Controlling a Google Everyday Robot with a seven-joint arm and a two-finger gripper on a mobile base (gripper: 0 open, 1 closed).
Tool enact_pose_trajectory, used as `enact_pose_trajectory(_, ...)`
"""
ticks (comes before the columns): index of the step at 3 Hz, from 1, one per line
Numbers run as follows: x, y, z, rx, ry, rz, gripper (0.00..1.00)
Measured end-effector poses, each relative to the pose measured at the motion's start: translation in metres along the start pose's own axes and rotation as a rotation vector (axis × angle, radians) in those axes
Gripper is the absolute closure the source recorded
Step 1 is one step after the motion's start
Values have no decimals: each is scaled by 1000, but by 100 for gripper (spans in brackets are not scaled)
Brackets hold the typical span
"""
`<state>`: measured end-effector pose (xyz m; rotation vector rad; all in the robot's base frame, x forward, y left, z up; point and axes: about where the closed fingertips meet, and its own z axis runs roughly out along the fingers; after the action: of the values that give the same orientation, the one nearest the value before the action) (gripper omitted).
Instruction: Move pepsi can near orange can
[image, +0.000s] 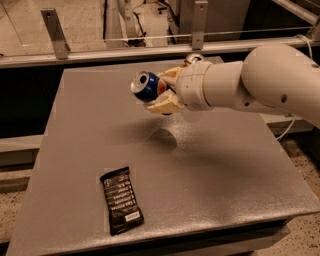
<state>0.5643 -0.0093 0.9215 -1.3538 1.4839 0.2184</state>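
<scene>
My gripper (161, 91) is shut on the blue pepsi can (146, 86) and holds it on its side in the air above the far middle of the grey table (210, 165), its silver top facing the camera. The can's shadow lies on the table just below. Of the orange can only the silver top (194, 58) shows, behind my white arm (250, 82) near the table's far edge; the rest of it is hidden by the arm. The pepsi can is to the left of it and higher.
A black snack bar wrapper (121, 200) lies flat on the near left part of the table. A metal rail with posts (55, 32) runs behind the table's far edge. The floor drops off on all sides of the table.
</scene>
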Motion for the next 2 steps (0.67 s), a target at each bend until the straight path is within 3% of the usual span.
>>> enact_pose_trajectory(2, 37, -26, -14, 148, -155, 114, 100)
